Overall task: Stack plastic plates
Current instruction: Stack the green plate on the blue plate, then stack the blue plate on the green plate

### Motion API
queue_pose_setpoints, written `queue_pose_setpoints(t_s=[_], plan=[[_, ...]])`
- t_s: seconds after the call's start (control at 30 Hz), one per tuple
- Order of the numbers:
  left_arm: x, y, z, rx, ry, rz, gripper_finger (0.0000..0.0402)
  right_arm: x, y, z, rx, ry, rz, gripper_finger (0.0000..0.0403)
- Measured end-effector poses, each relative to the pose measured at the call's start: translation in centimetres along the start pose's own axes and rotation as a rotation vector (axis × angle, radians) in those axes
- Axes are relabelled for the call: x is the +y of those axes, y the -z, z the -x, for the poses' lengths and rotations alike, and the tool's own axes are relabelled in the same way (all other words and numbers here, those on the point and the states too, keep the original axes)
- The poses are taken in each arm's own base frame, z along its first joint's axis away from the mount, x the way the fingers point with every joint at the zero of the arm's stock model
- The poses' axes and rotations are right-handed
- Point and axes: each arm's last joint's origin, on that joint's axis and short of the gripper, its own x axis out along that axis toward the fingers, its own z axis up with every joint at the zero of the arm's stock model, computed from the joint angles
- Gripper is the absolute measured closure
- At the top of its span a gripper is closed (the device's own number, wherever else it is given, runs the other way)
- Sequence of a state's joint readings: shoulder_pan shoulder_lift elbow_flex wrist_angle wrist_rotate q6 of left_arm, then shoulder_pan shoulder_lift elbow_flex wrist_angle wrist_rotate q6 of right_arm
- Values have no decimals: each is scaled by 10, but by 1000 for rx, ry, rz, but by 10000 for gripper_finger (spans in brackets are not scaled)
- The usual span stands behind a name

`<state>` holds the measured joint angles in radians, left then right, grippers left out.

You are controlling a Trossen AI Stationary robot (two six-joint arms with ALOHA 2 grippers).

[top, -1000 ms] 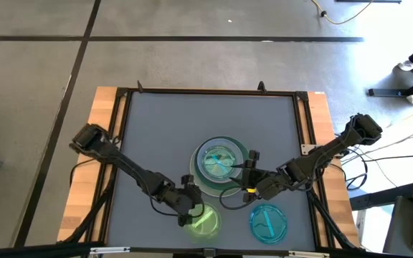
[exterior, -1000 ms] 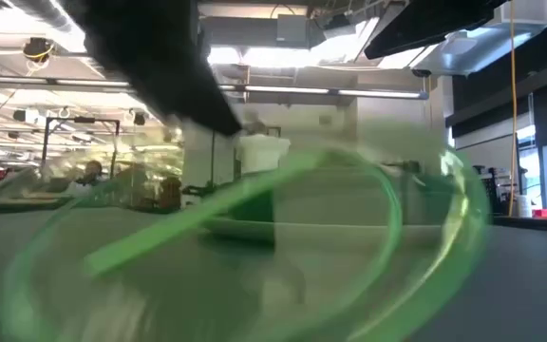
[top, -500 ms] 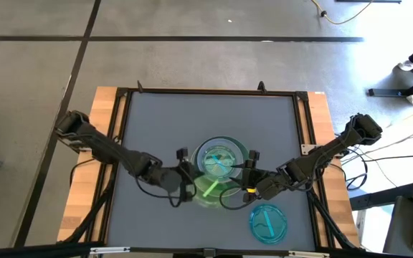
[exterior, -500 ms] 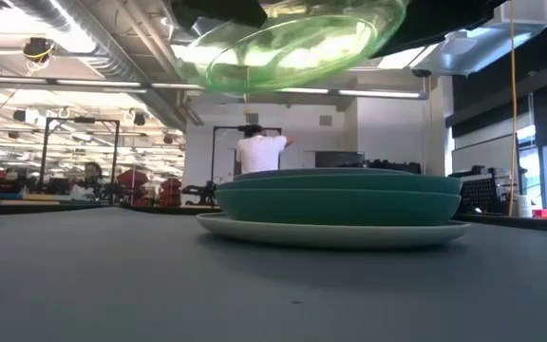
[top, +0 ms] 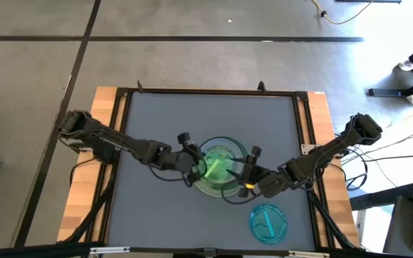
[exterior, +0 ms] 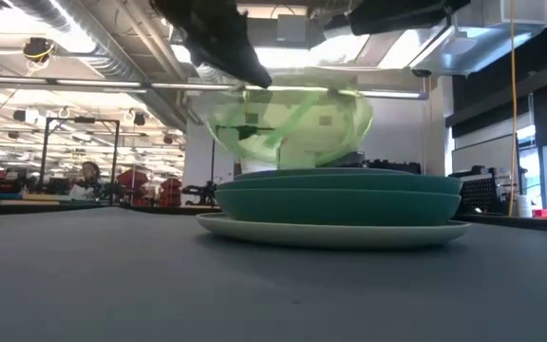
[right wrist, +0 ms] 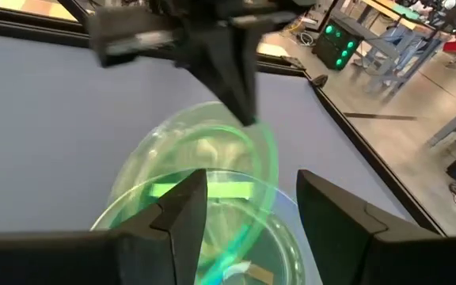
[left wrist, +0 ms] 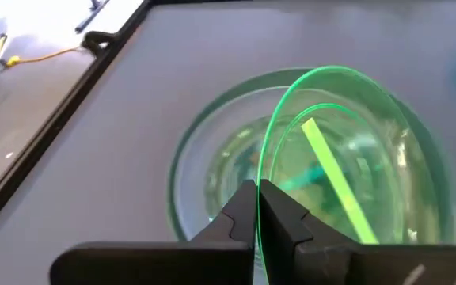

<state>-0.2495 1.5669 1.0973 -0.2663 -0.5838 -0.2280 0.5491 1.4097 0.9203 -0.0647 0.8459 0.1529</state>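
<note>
Left hand (left wrist: 257, 207) pinches the tilted green plate (left wrist: 335, 170) over the centre-frame stack (exterior: 335, 204); right hand (right wrist: 248, 210) gapes empty. Released aslant, it could slide off.

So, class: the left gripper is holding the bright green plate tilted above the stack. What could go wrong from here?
1. The left gripper pinches only the rim of the tilted bright green plate; released now, it might land crooked on the stack.
2. The open right gripper hovers close beside the stack, so the arms might collide.
</note>
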Motion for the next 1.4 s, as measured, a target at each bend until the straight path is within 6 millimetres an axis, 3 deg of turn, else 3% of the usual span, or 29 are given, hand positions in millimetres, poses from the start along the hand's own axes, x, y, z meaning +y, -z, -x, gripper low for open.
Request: queue_pose_setpoints(t_s=[0.2, 0.63, 1.03, 1.23, 1.4], plan=[[21, -3, -15, -30, -52, 69, 401, 0, 0, 0, -2, -1, -2, 217], [46, 32, -46, -82, 101, 215, 396, 0, 0, 0, -1, -1, -5, 217], [44, 34, -46, -95, 132, 211, 313, 0, 1, 0, 8, 0, 4, 217], [36, 37, -39, -63, 150, 125, 306, 0, 1, 0, 10, 0, 6, 217], [13, 39, -20, -83, 179, 51, 306, 0, 1, 0, 10, -2, 5, 217]])
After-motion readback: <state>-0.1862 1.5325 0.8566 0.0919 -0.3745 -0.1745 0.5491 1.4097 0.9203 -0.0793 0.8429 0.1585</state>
